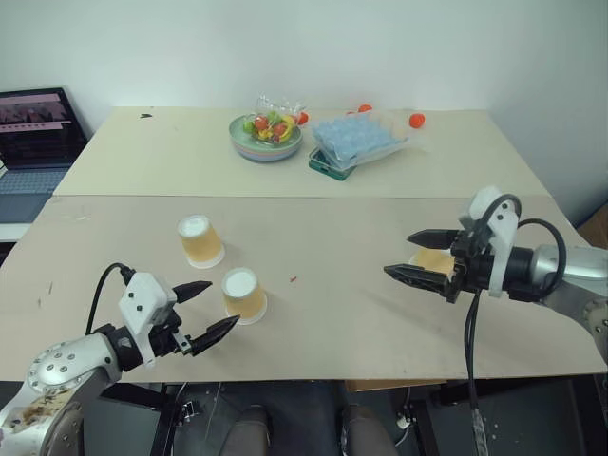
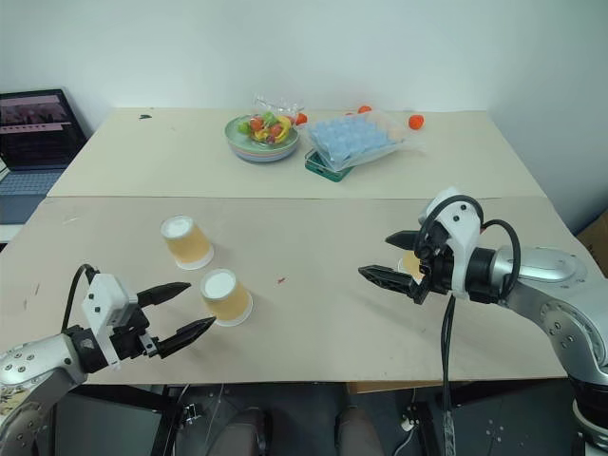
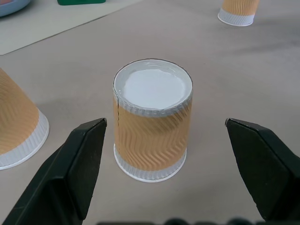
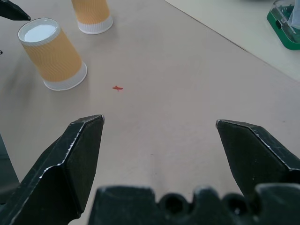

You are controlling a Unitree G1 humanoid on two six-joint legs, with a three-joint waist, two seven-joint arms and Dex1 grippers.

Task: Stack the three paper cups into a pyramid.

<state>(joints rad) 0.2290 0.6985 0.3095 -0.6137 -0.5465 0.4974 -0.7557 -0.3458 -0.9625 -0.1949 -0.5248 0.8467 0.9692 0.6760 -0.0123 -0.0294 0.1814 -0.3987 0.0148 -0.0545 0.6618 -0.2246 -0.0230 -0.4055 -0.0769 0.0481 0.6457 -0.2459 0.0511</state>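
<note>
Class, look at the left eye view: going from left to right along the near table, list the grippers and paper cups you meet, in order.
left gripper → the farther upside-down cup → the nearer upside-down cup → right gripper → the third cup, partly hidden behind that gripper.

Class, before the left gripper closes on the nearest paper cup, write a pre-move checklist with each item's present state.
1. Left gripper open: ok.
2. Nearest cup lined up between its fingers: ok, wrist view shows it centred, fingers not touching.
3. That cup stands upside down on the table, base up: ok.
4. Second cup stands apart from it: ok.
5. Third cup free to reach: cannot tell, the right gripper partly hides it.
6. Right gripper open and holding nothing: ok.
</note>
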